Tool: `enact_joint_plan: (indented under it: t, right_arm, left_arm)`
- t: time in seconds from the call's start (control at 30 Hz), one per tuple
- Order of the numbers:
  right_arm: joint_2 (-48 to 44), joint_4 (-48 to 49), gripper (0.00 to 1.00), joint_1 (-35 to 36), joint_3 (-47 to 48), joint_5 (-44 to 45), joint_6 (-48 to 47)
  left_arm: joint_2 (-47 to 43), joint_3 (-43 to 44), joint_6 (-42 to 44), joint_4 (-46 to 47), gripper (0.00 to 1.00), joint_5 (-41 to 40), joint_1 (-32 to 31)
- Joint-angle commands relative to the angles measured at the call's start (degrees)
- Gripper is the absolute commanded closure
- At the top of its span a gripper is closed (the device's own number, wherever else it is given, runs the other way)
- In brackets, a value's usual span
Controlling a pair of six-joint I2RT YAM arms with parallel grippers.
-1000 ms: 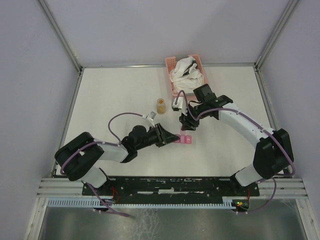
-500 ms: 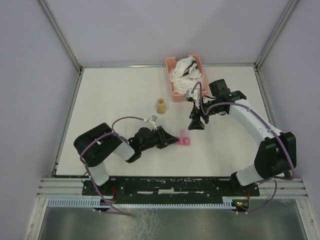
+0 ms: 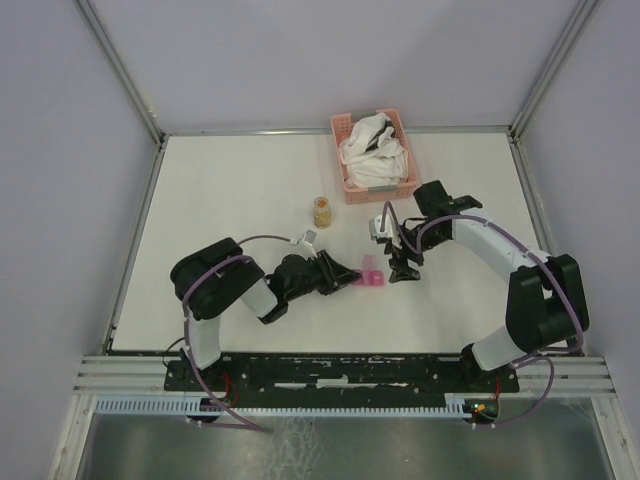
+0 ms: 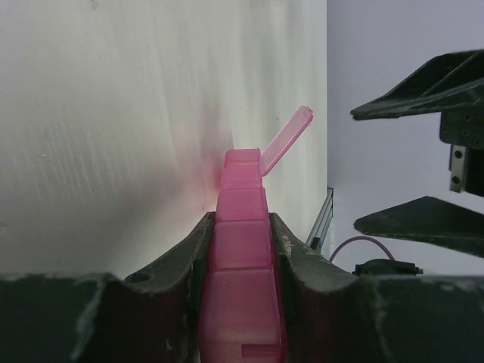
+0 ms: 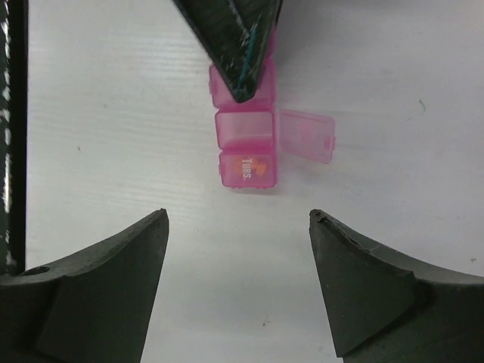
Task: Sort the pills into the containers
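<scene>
Pink pill-box strip (image 3: 369,277) lies flat on the white tabletop (image 3: 230,200), in front of the arms and between the two tools. We see pinkness and position in the top view, little more.

Right wrist view gives us the detail. Three square compartments show in a row. The end one carries white lettering (image 5: 248,168) and is closed. The next has its lid (image 5: 306,136) swung out flat to one side. The third sits partly under a dark fingertip of the left tool.

Left wrist view looks along the strip. The left tool (image 4: 240,227) pinches it, one finger (image 4: 193,253) pressed to each long side. The open lid sticks up at a slant at the far end here. We cannot tell from any view what lies inside the open compartment.

Right tool (image 3: 403,270) hangs point-down just beside the strip's free end, touching nothing. Its fingers are spread wide, and in its own view the lettered end sits between and beyond the two tips.

Pills: an amber mass in a small clear jar (image 3: 322,211), upright on the tabletop, well apart from strip and both tools. Only the top view shows it.

Farther back, a pink lattice basket (image 3: 385,189) holds white cloth (image 3: 372,150) against the rear edge.
</scene>
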Motion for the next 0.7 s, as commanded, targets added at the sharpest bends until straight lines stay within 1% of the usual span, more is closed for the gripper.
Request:
enact_joint_plan:
  t: [0.0,0.13,0.27,0.47,0.67]
  right_arm:
    - [-1.2,0.6,0.14,0.0,-4.3,2.5,-15.6]
    - [0.0,2.2,0.14,0.7,-4.7,5.0,-15.1]
    - [1.2,4.2,0.14,2.3,-4.7,7.6,-12.5]
    - [2.3,3.8,0.15,2.9,-3.3,7.5,-10.0]
    - [3.0,3.3,0.16,3.0,-2.9,7.2,-9.8]
  left_arm:
    - [0.9,1.4,-1.8,3.2,0.79,-0.7,0.4]
    - [1.1,1.8,-1.3,1.4,0.78,-1.3,0.4]
    - [0.6,2.2,-0.4,-2.0,0.71,-2.0,0.4]
    - [-2.3,1.4,2.0,-7.5,0.55,-3.9,0.4]
    - [-5.0,0.7,3.9,-11.7,0.43,-5.4,0.4]
